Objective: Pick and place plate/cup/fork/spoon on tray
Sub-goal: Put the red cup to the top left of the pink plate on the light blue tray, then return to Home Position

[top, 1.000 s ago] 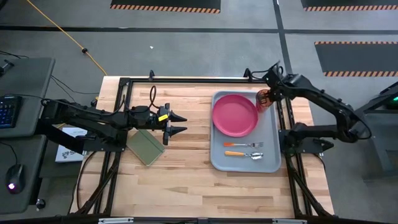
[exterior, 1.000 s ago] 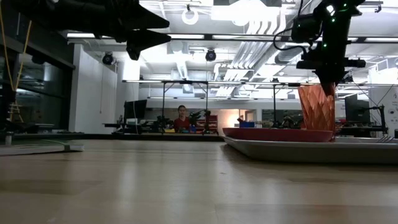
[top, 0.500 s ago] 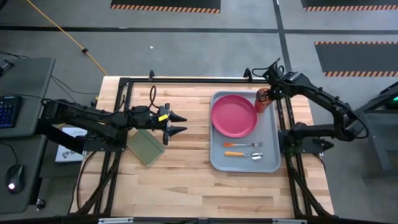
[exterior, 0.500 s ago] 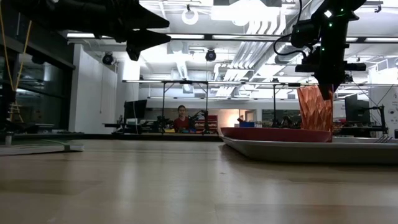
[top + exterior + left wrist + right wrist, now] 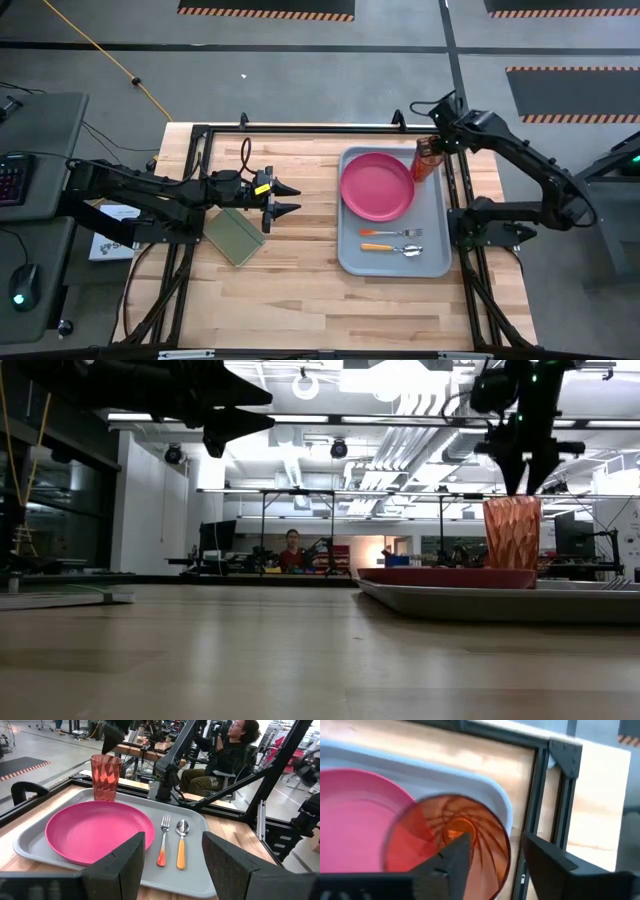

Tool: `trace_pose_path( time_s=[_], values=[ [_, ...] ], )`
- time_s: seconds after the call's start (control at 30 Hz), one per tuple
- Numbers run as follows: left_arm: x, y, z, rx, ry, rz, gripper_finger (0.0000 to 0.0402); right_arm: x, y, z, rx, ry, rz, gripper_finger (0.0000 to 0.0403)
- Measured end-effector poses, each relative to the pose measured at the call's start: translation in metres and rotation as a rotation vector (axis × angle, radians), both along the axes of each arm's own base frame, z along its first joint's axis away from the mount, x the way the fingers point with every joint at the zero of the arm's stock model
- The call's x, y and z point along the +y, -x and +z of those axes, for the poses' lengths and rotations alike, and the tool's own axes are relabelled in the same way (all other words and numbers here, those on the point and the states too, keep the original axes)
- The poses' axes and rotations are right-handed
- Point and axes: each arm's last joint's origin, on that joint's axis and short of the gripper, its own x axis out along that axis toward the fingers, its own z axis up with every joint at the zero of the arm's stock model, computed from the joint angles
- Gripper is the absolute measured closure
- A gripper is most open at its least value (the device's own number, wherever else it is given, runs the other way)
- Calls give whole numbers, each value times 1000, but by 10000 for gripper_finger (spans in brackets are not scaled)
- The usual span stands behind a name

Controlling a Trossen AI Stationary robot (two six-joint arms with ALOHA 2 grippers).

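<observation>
Orange-red cup (image 5: 512, 532) stands upright on the tray (image 5: 435, 215), right tool (image 5: 521, 488) spread just above, touching nothing.

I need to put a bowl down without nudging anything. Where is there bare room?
The wood between the green notebook and the tray is bare, under the open left gripper. The tray is crowded: plate, cup under the open right gripper, fork, spoon.
</observation>
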Motion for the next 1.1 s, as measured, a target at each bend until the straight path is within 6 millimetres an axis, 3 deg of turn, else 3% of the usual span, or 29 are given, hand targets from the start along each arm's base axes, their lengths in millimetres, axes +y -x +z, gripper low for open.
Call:
trace_pose_path(
  time_s=[0.23,0.37,0.63,0.77,0.97,1.1],
  values=[
    [0,0,-1,15,0,0,214,7,3,52,-99,145,44,196],
    [0,0,-3,28,1,0,214,22,1,65,-255,231,155,194],
    [-4,0,-3,27,9,-15,214,69,-17,68,-699,356,583,194],
    [-5,0,-1,12,-33,-26,214,93,-28,57,-862,413,760,208],
    [-5,0,1,-5,-35,-24,214,121,-43,31,-916,365,928,262],
    [-4,0,1,-8,-35,-22,214,136,-46,28,-899,405,1013,306]
  ],
)
